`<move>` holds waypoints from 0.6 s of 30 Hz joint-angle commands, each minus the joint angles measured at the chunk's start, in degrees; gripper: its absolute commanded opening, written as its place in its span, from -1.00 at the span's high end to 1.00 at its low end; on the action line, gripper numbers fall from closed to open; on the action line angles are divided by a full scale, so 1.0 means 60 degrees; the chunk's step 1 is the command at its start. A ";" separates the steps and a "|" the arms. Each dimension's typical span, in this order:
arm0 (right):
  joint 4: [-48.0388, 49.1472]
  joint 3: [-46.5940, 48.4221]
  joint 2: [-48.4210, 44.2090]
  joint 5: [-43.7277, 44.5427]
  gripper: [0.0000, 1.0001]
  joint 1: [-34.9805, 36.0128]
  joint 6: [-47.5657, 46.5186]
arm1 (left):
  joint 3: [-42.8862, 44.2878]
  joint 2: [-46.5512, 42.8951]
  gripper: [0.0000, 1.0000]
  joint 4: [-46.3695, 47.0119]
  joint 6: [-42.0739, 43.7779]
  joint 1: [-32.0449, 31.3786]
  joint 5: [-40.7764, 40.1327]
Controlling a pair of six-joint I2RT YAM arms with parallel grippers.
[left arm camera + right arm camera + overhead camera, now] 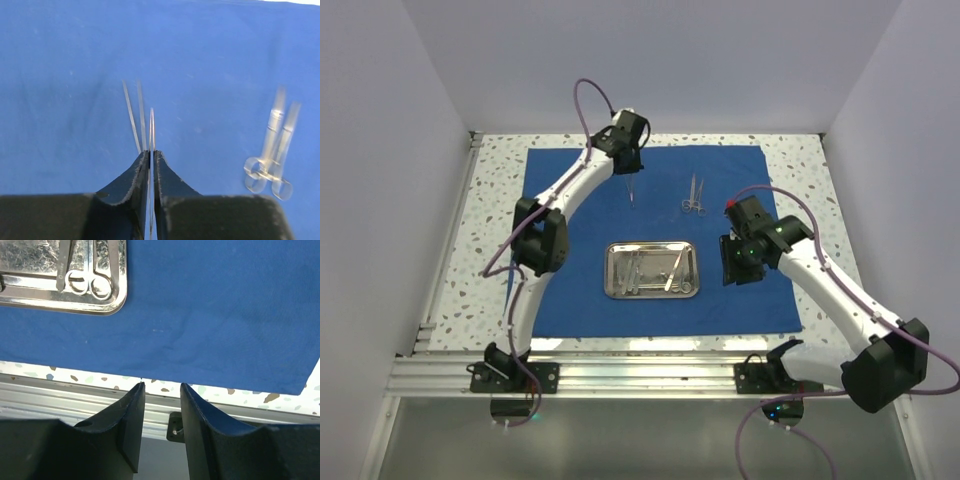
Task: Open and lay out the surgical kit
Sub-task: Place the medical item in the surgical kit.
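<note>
From above we see the royal-blue cloth (570, 290) spread flat on the speckled counter (490, 210). The steel tray (611, 272) sits at its middle with several slim instruments (655, 272) inside. The left arm (575, 185) reaches to the far part of the cloth, and the right arm (830, 290) hangs over the cloth just right of the tray. Ring-handled forceps (693, 196) lie on the cloth beyond the tray.

The left wrist view adds what the overhead cannot resolve. The left fingers (127, 187) are pressed almost together, pinching thin tweezers (152, 131) whose prongs stick out over the cloth. Two pale thin lines sit just left of the prongs, and in the blur we cannot tell what they are. The forceps appear smeared at the right.

The right wrist view shows the right fingers (127, 415) spread with nothing between them, above the cloth's near edge and the aluminium rail (60, 395). The tray's corner shows at upper left, with a ring-handled instrument (90, 284) in it.
</note>
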 commanded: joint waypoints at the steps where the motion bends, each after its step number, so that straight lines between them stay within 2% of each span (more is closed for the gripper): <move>1: -0.0337 0.0125 -0.0303 0.0132 0.24 -0.0018 0.0070 | 0.0185 0.0598 0.75 0.1245 0.0621 0.0158 0.0317; 4: -0.0411 0.0154 -0.0274 0.0176 0.24 -0.0004 0.0026 | 0.0476 0.1052 0.72 0.1483 0.0504 0.0319 0.0610; 5: -0.0454 0.0183 -0.0244 0.0190 0.25 -0.0018 0.0011 | 0.0493 0.1184 0.62 0.1585 0.0504 0.0334 0.0712; 7: -0.0455 0.0198 -0.0200 0.0176 0.25 -0.0018 -0.0003 | 0.0493 0.1200 0.28 0.1834 0.0606 0.0334 0.0728; 8: -0.0426 0.0213 -0.0186 0.0161 0.25 -0.0018 -0.0018 | 0.0478 0.1171 0.01 0.1878 0.0606 0.0334 0.0583; 10: -0.0411 0.0213 -0.0127 0.0103 0.25 -0.0018 -0.0018 | 0.0289 0.0836 -0.15 0.1951 0.0621 0.0334 0.0377; 12: -0.0367 0.0184 -0.0127 0.0044 0.25 -0.0018 -0.0018 | 0.0011 0.0498 -0.56 0.2069 0.0723 0.0320 0.0303; 15: -0.0192 0.0081 -0.0098 -0.0146 0.26 -0.0004 0.0055 | -0.0370 -0.0219 -0.67 0.1734 0.0695 0.0262 0.0215; 18: 0.0043 -0.0050 0.0005 -0.0307 0.26 -0.0018 0.0099 | -0.1218 -0.1069 -0.60 0.1352 0.0766 -0.0060 0.0317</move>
